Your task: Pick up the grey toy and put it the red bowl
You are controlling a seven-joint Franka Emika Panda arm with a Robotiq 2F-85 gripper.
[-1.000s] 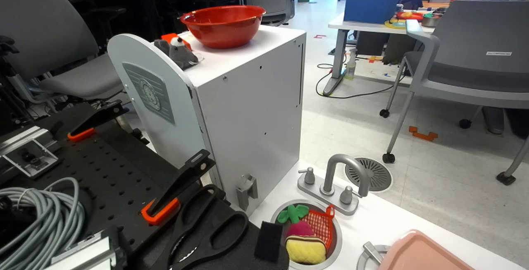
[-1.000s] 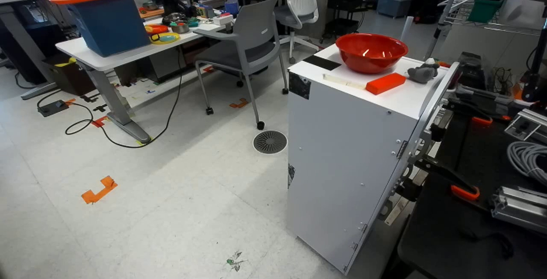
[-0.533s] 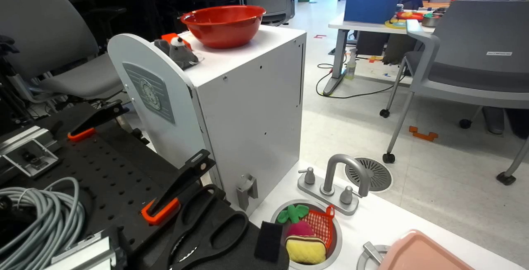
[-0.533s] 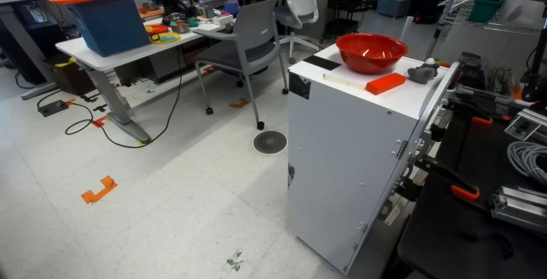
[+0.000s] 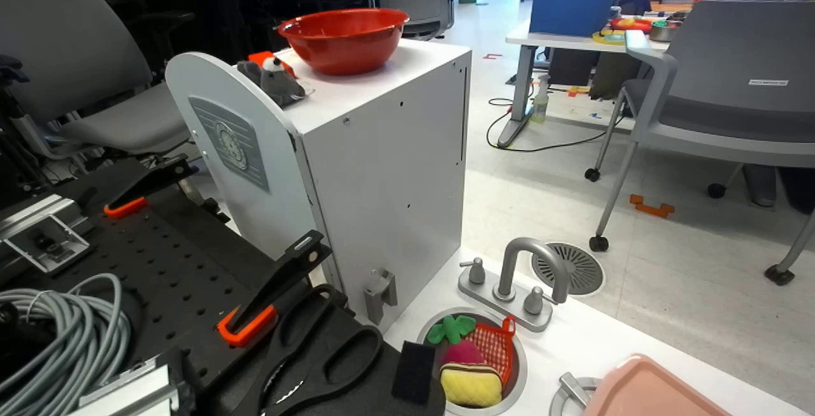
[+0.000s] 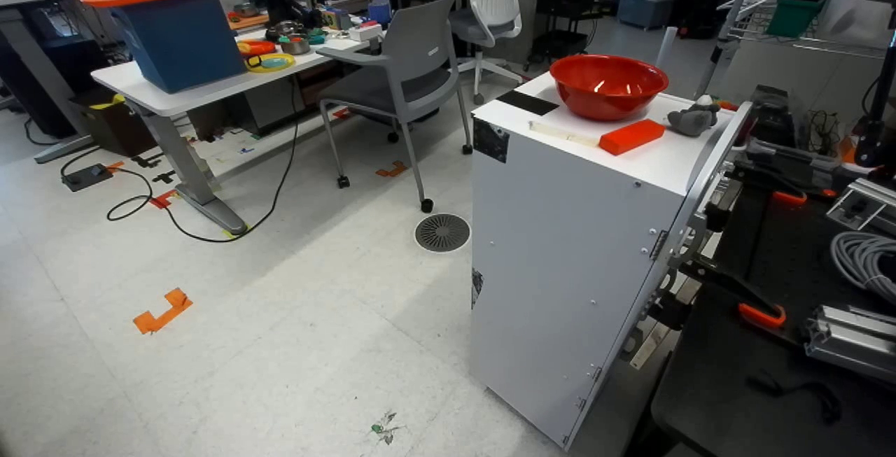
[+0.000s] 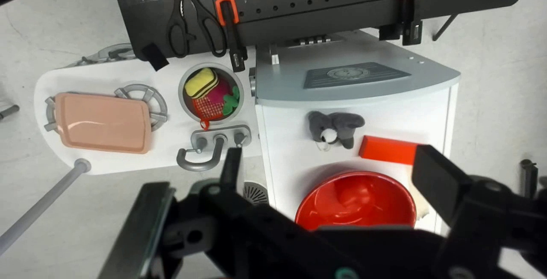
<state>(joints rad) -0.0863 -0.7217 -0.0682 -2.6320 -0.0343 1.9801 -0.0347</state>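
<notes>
The pincer (image 7: pixel 295 172), spread wide and empty, partly hides the red bowl (image 7: pixel 357 200) (wrist view); the grey toy (image 7: pixel 341 126) rests nearby on the white cabinet. Chair label (image 5: pixel 768 83) illegible in an exterior view.

A black, jointed mechanical hand (image 7: pixel 329 168) fills much of the lower part of the wrist view, its two dark, blocky fingers (image 7: pixel 438 180) spread well apart; below them spans its broad, blurred black body (image 7: pixel 372 247).
</notes>
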